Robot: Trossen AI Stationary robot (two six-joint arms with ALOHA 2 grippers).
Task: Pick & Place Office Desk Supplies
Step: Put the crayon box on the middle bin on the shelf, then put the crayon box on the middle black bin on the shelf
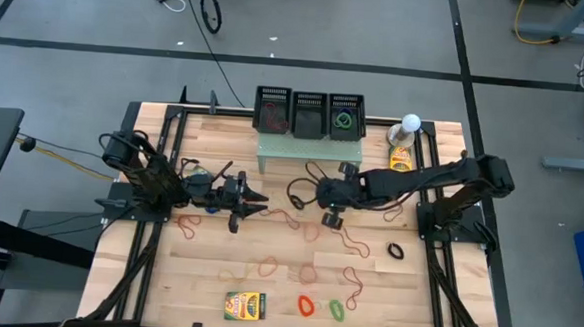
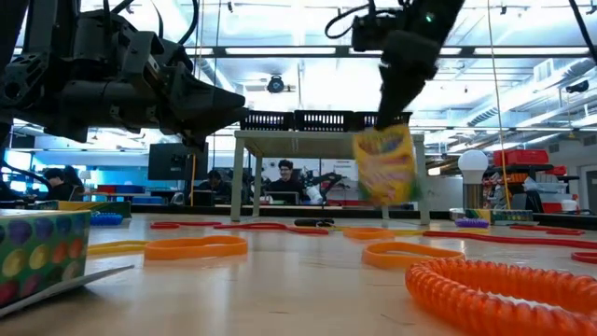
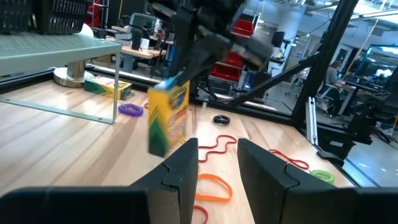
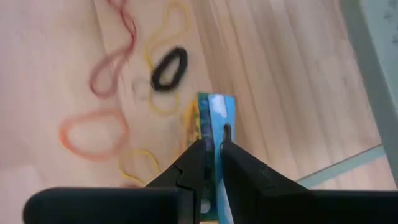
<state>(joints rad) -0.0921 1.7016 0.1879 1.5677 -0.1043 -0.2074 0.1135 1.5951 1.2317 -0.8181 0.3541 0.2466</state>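
Right hand [image 2: 384,126] holds one box [image 2: 384,166]; two more: box on table [image 1: 245,305], box by stand [image 1: 400,159].

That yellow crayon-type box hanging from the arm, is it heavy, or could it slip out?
The yellow box hangs clear of the table, pinched by the right gripper at its thin top edge, so it is probably light. Its cardboard looks stiff, not sagging. Held by so narrow a grip, it might swing or slip.

Wood table [image 1: 268,244], supplies scattered on top.
Front edge: yellow-green box [image 1: 245,305] flat, w/ red loop [image 1: 307,305] & green loop [image 1: 336,309] beside it. Black loop [image 1: 396,251] nr right side. Thin red/orange bands [image 1: 353,245] strewn mid-table. Back: pale green stand [image 1: 303,147]; white ball-topped object [image 1: 410,125] & another box [image 1: 400,160] at right rear.
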